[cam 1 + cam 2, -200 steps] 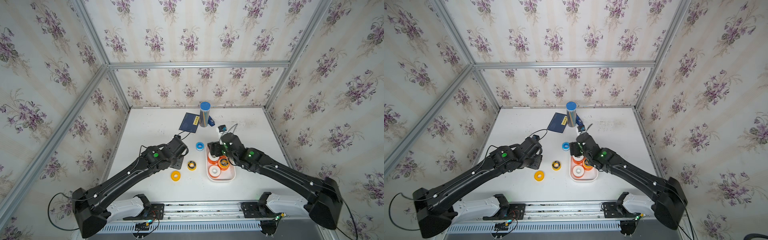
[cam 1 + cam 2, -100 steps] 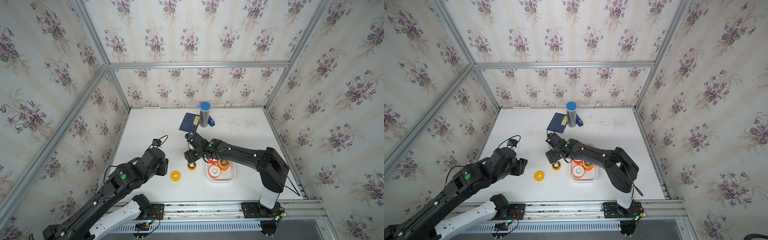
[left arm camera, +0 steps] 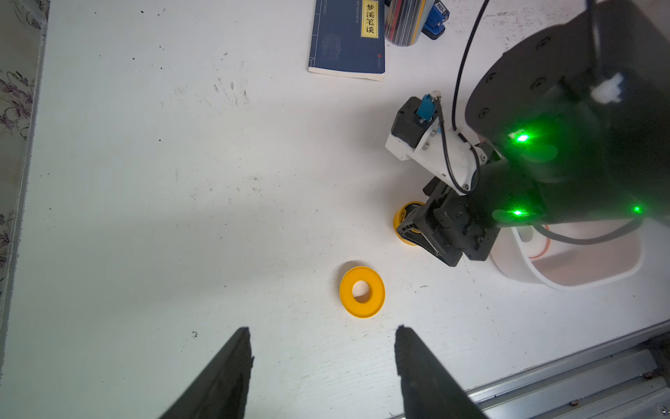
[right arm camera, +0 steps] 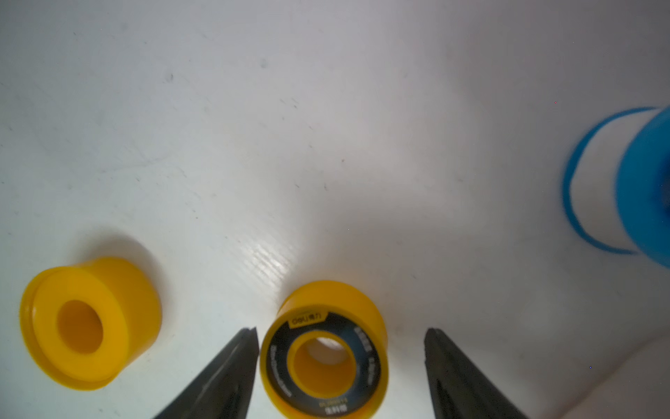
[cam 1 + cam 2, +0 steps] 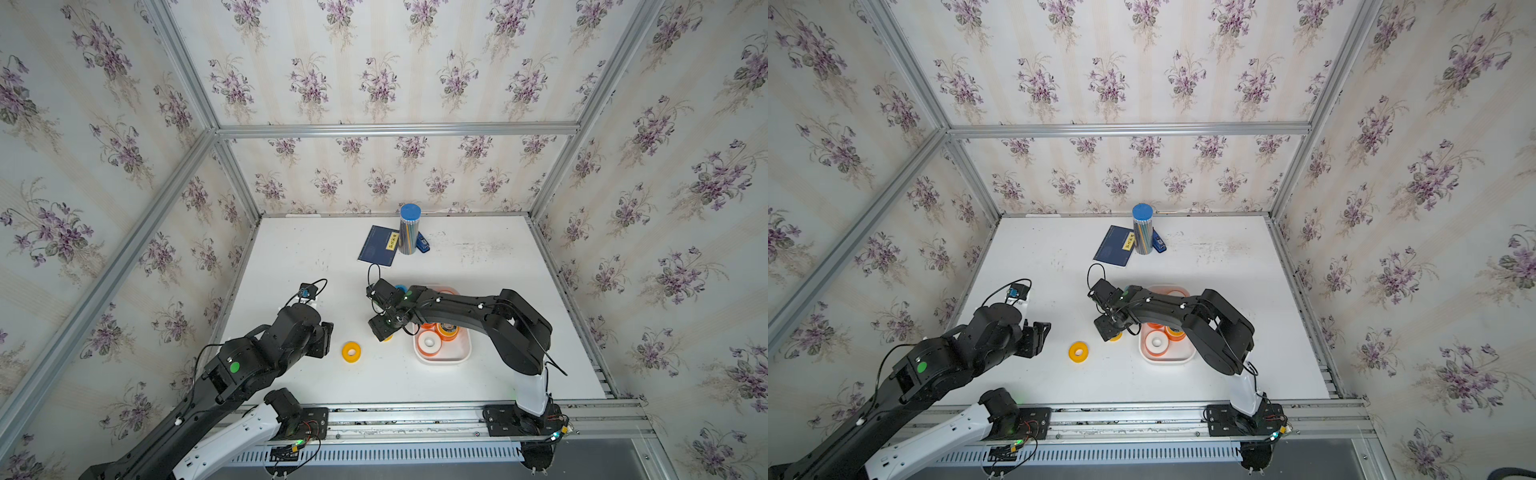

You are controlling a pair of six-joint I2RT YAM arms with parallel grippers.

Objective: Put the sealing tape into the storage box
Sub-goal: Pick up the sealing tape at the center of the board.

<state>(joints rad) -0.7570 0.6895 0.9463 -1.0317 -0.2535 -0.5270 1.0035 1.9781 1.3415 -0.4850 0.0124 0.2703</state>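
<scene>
Right wrist view: right gripper (image 4: 340, 332) open, jaws straddle yellow-and-black roll (image 4: 322, 357) lying flat on table (image 4: 326, 145), just left of storage box (image 5: 442, 358); one jaw at rim, other apart. Roll likely light, rigid, smooth plastic, slippery: pinch low across outer rim. Left gripper (image 3: 322, 330) open, empty, near plain yellow roll (image 3: 362, 292). Orange-rimmed rolls (image 5: 428, 341) lie inside box.

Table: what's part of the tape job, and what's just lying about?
Job: yellow roll, black-centred roll, blue roll, boxed rolls, box.
Lying about: notebook, blue-capped cylinder, small blue item.
</scene>
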